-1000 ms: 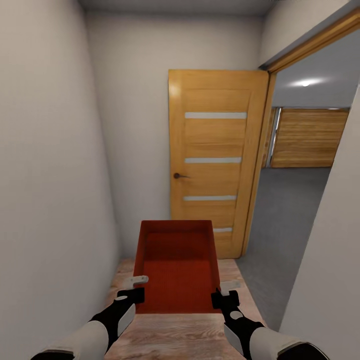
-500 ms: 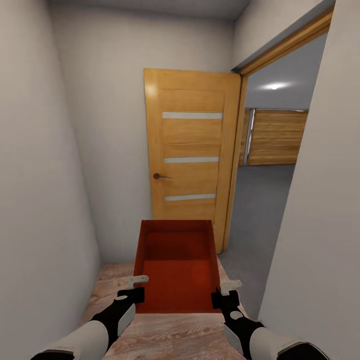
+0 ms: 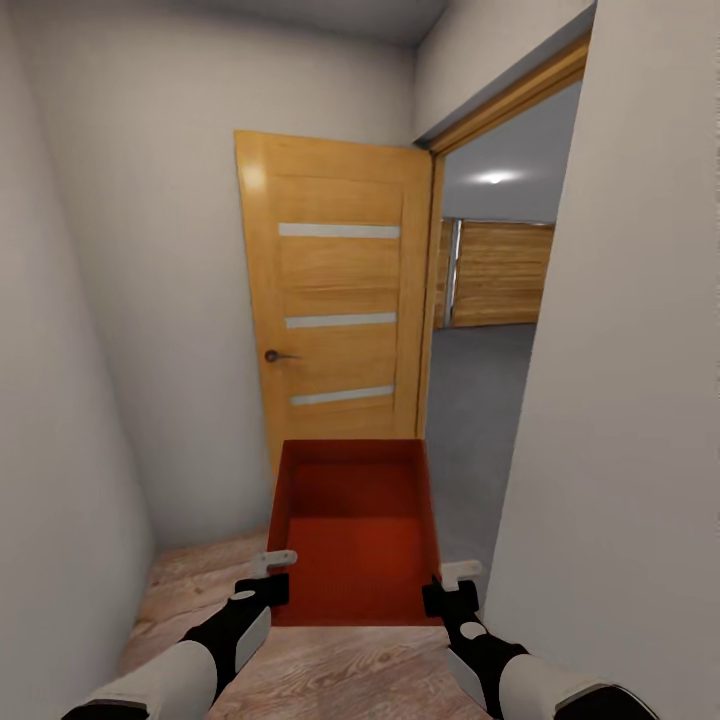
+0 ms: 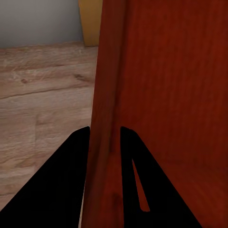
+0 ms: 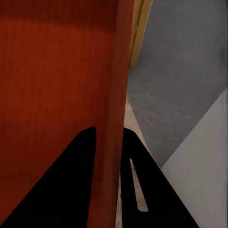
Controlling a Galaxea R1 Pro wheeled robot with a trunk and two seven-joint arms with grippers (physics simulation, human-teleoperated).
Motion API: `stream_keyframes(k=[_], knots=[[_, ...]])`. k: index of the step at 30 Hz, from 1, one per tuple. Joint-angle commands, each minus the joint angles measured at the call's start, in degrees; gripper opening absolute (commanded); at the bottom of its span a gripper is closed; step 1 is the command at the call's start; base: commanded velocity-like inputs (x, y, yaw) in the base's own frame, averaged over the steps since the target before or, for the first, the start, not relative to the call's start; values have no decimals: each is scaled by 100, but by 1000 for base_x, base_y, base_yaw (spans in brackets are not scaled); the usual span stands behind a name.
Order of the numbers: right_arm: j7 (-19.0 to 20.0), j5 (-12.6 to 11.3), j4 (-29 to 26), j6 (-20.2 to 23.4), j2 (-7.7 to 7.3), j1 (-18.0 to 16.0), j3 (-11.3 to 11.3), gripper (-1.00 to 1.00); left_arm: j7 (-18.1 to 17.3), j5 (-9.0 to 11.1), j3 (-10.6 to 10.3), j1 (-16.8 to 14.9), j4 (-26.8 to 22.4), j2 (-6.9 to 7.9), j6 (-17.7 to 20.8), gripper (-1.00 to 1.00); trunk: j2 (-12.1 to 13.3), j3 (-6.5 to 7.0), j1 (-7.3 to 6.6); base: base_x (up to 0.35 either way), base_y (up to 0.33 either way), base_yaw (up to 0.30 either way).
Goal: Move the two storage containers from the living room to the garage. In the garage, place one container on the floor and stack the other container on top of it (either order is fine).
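One orange-red open storage container (image 3: 352, 530) hangs in front of me over the wood-plank floor, carried between both arms. My left gripper (image 3: 275, 575) is shut on its left wall (image 4: 105, 118), one finger on each side of the rim. Over on the other side, my right gripper (image 3: 450, 585) is shut on the right wall (image 5: 114, 109) in the same way. The bin is empty. Through the doorway on the right I see the garage with its dark grey floor (image 3: 470, 400) and wood-panelled door wall (image 3: 500, 272).
I stand in a narrow hallway with off-white walls close on the left (image 3: 60, 400) and right (image 3: 620, 400). An open wooden door (image 3: 335, 300) leans against the far wall beside the doorway frame (image 3: 432, 300). Light wood planks (image 3: 200, 590) cover the hallway floor.
The whole view has swung to the right, so the door and doorway have shifted left in the picture and the right wall looms larger. Container and both grips are unchanged.
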Motion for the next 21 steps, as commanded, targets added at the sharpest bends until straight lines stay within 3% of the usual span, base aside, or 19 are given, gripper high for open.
stream_keyframes(k=[1, 21], knots=[[-19, -39, -13, -35, 3, -9, -67, -100, 156, 46, 85, -1, 14, 274, 12, -100, -8, -9, 3, 200, 197, -276], [-17, -32, -13, -40, 3, -9, -67, -100, 153, 55, 85, -1, 41, 274, 18, -100, -8, -9, 3, 226, 226, -276]])
